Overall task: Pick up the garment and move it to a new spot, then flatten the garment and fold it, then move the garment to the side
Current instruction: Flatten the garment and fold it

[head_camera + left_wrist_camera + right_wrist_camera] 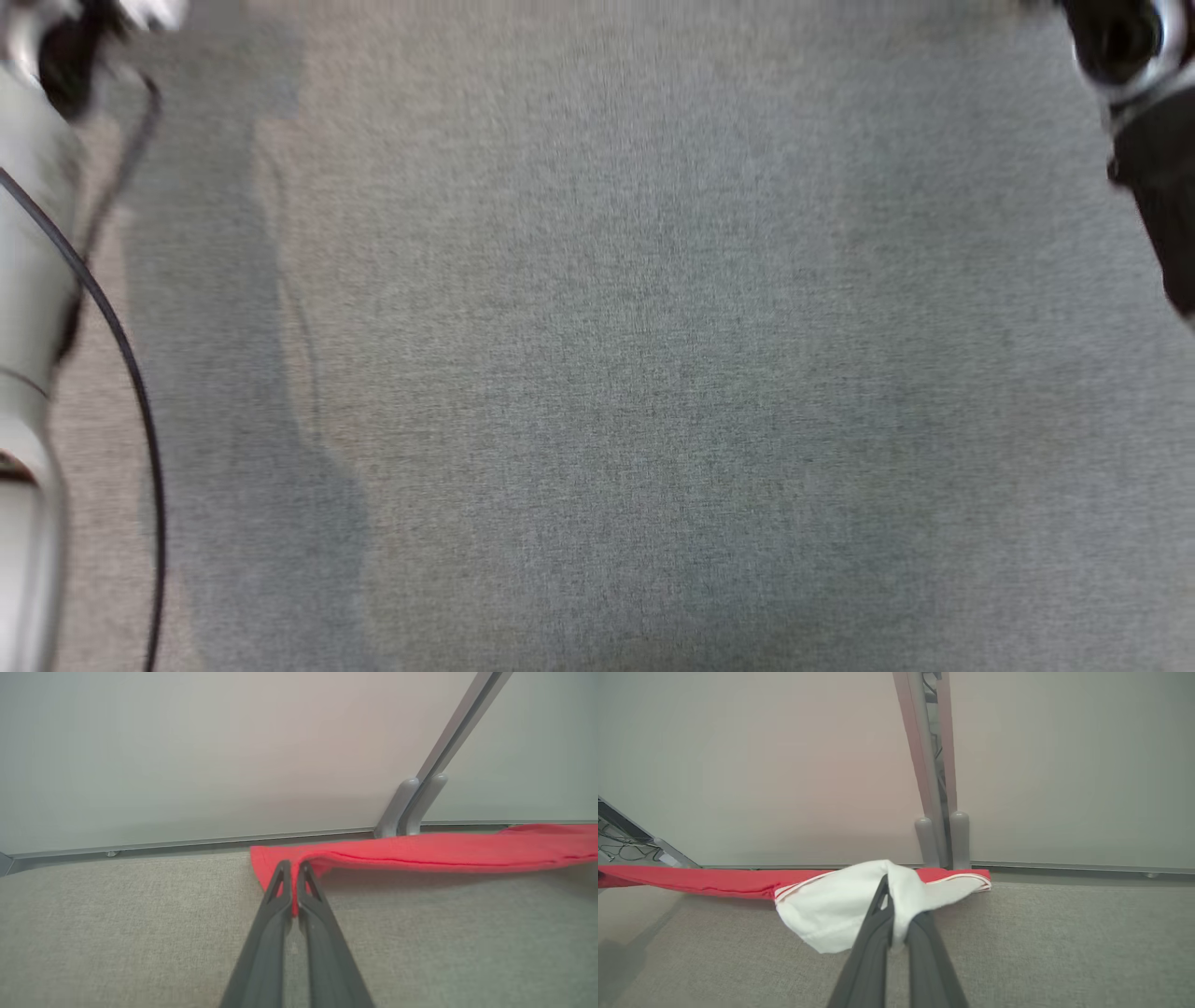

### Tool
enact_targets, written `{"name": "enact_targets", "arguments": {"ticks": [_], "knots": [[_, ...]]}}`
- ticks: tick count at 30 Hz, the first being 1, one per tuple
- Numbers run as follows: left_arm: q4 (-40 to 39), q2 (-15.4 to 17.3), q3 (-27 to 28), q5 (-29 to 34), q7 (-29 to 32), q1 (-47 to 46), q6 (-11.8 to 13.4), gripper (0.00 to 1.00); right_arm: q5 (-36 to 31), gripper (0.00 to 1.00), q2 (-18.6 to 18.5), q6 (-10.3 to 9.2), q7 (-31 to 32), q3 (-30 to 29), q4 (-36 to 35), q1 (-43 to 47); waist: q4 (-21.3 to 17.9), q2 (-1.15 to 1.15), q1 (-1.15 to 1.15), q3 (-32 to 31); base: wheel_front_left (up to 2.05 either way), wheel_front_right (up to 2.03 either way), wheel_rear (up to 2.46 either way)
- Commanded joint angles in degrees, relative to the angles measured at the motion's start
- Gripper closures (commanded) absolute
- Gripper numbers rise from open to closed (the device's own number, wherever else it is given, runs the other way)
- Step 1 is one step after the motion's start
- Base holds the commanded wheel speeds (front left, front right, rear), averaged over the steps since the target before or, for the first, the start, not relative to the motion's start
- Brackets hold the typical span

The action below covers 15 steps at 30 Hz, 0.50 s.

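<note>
Both ends of your red-and-white garment (444,851) are pinched: left gripper (292,868) on the red corner, right gripper (893,905) on the white. Its long axis runs gripper to gripper, above the grey surface (117,928).

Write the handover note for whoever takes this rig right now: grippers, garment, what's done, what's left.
Left gripper: shut on a red corner of the garment.
Right gripper: shut on the garment's white part.
Garment: stretched between both grippers, apparently just above the grey cloth surface, close to the back wall.
Done: garment gripped at both ends.
Left: set it down at the new spot, flatten, fold, move aside.
</note>
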Motion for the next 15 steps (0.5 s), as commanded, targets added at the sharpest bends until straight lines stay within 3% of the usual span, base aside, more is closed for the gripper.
{"name": "enact_targets", "arguments": {"ticks": [1,7,15], "knots": [[-1.22,-0.01,-0.69,-1.48,0.2,2.64,-0.04,1.0,2.1,1.0,-1.49,0.02,0.7,0.81,-1.3,2.13,0.73,0.0,-0.01,-4.05,0.0,0.0,0.0],[-7.86,0.41,-4.48,-8.39,-0.07,13.61,-0.05,1.0,9.44,1.0,-4.53,0.02,2.9,4.55,-3.46,12.85,2.13,0.0,-0.01,-11.58,0.0,0.0,0.0],[-15.85,3.51,-10.27,-15.45,-0.72,23.58,-0.06,1.0,16.65,1.0,-5.6,0.02,3.72,7.72,-6.42,22.74,2.73,0.0,-0.01,-18.26,0.0,0.0,0.0]]}}
